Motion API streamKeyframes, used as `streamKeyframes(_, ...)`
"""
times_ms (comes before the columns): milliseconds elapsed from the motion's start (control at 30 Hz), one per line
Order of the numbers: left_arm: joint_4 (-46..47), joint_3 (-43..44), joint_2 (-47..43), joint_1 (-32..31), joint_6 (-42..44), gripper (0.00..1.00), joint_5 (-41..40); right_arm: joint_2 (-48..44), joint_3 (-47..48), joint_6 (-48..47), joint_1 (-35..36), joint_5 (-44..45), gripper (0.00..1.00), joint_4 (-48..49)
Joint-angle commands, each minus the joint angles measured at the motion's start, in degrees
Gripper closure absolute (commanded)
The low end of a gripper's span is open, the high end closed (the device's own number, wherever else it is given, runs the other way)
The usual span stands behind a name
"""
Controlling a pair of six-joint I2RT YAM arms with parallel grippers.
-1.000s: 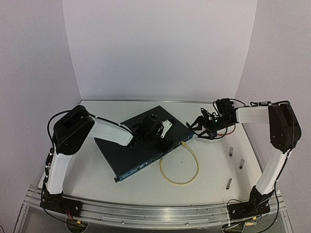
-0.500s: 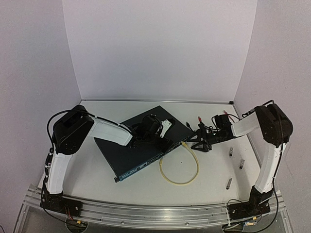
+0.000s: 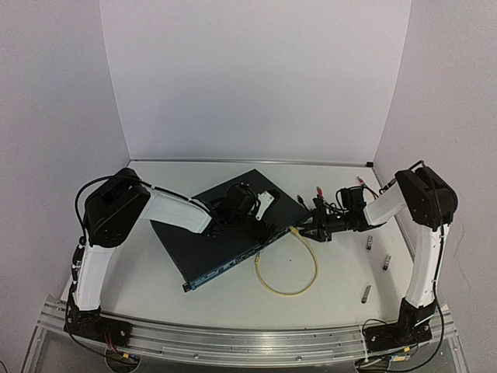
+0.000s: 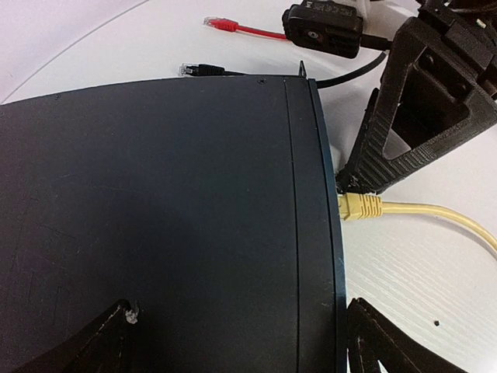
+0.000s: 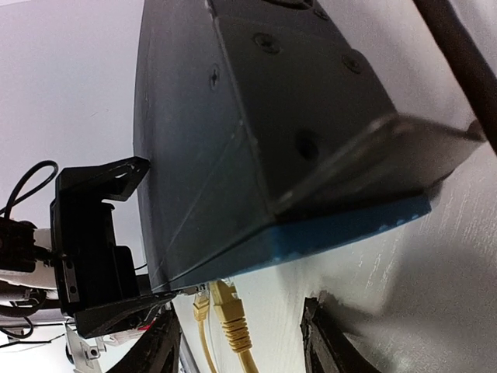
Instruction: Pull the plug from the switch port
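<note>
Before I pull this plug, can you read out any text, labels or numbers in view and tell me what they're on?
Nothing can be read in any view.
Small black camera unit, left wrist view: white print along its top edge, too blurred to read.
Switch, top view: pale marks along its port face, too small to read.
Right wrist view: no text.

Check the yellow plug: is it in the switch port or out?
In. The left wrist view shows the yellow plug seated in the front face of the switch, no gap between them, its cable trailing away.
</note>
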Motion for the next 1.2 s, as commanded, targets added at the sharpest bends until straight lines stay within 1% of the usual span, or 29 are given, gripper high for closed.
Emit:
streamKeyframes(0,-13.8,-3.66,3.82,3.64,-5.01,0.08,-2.27,2.48,-1.51,0.14,1.24,1.47,0.49,-0.89)
streamKeyframes(200,-13.79,-4.14,3.73,3.64,-5.26,0.09,-2.52,3.12,-1.22,0.46,1.97,1.76,0.52,-0.66)
streamKeyframes(333,-13.7,-4.39,3.63,3.64,-5.28,0.09,-2.65,3.9,-0.97,1.05,2.14,1.9,0.57,-0.49)
streamKeyframes(533,-13.61,-4.57,3.64,3.64,-5.37,0.09,-2.77,4.57,-0.83,1.74,2.52,2.84,0.59,0.03)
streamKeyframes(667,-13.59,-4.77,3.66,3.65,-5.54,0.09,-2.71,5.04,-0.46,2.65,2.53,3.96,0.63,0.08)
streamKeyframes(1033,-13.35,-4.86,3.77,3.64,-5.72,0.09,-2.35,5.71,-0.33,3.43,2.59,4.97,0.63,0.35)
streamKeyframes(1167,-13.26,-4.93,3.68,3.64,-5.81,0.09,-2.35,6.01,-0.11,4.06,2.69,5.43,0.66,0.45)
